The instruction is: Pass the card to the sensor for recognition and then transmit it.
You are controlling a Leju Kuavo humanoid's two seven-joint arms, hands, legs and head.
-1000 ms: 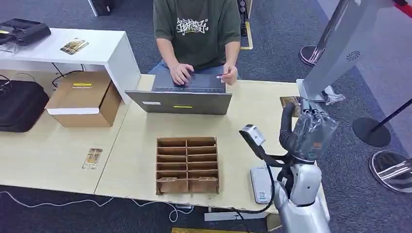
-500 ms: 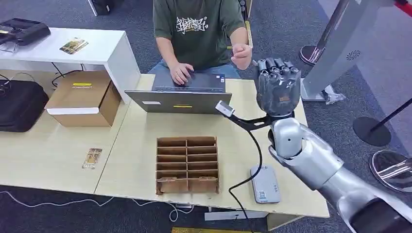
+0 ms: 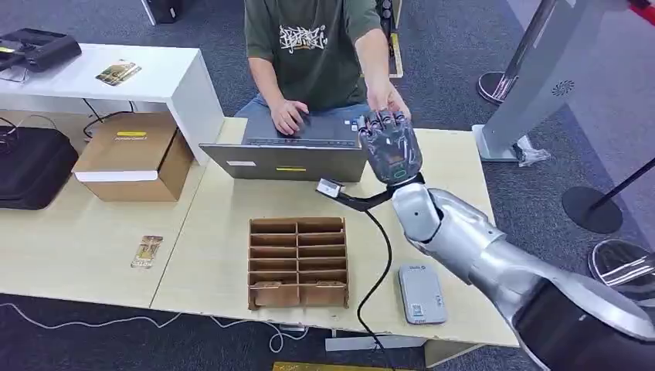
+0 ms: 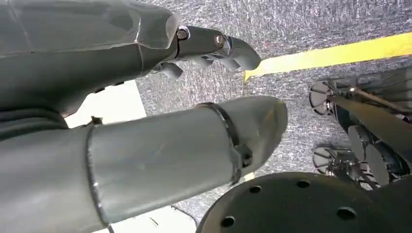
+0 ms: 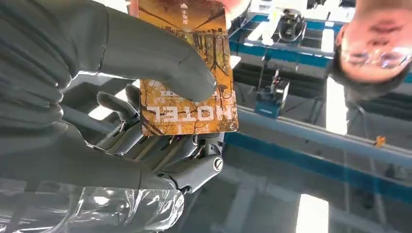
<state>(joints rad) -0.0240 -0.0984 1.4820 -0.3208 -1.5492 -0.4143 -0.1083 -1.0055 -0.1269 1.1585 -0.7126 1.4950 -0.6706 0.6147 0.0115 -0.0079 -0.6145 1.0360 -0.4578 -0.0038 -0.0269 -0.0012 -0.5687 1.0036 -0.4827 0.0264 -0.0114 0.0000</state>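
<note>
Over the far side of the table [image 3: 224, 255], just past the open laptop [image 3: 297, 151], the right hand [image 3: 390, 147] is raised with its back to the head camera, fingertips up. A person's hand [image 3: 386, 100] reaches from behind the laptop and meets those fingertips. Right wrist view: the card [image 5: 187, 73], orange with "HOTEL" printed on it, is pinched between the thick grey thumb [image 5: 160, 53] and the darker fingers [image 5: 145, 141] behind it; the person's fingers [image 5: 233, 7] touch the card's far edge.

Sensor [image 3: 422, 292]: a flat grey pad near the table's front edge, right of the cardboard organizer [image 3: 297, 263], well apart from the raised hand.

Another card [image 3: 147, 252] lies on the table to the left. A cardboard box [image 3: 131, 158] sits beside the white side table [image 3: 174, 85].

Left hand [image 4: 145, 97]: hangs over grey carpet, thumb and fingers apart, holding nothing.
</note>
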